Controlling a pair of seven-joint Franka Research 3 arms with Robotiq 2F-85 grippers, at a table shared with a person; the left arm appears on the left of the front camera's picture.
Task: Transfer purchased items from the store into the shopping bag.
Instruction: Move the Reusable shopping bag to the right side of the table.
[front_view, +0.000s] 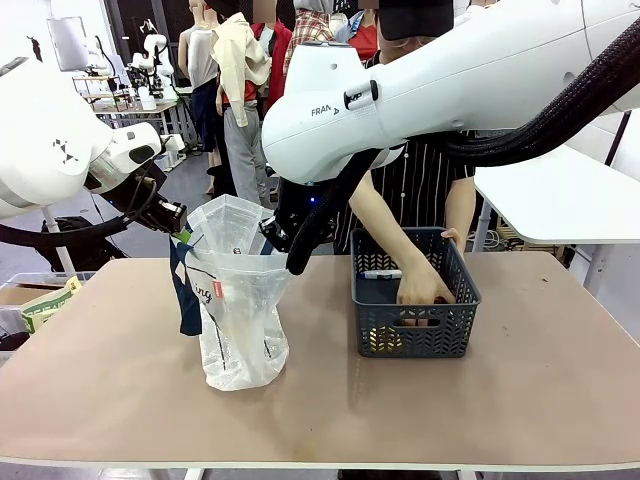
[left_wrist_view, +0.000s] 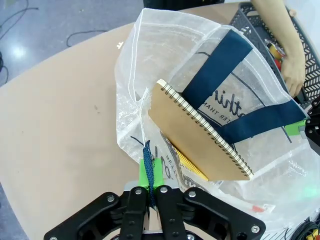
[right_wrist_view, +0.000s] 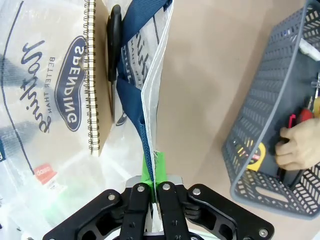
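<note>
The shopping bag stands on the table left of centre, translucent white with navy handles. My left gripper is shut on its left rim and my right gripper is shut on its right rim, holding the mouth apart. The left wrist view shows the left gripper pinching the bag at a navy strip. Inside lies a brown spiral notebook. The right gripper clamps the bag's edge beside the notebook. The dark grey store basket sits to the right, holding small yellow and red items.
A person stands at the far side, one hand reaching into the basket among the items, also seen as a hand and a hand. A white pen lies in the basket. A white table stands at back right.
</note>
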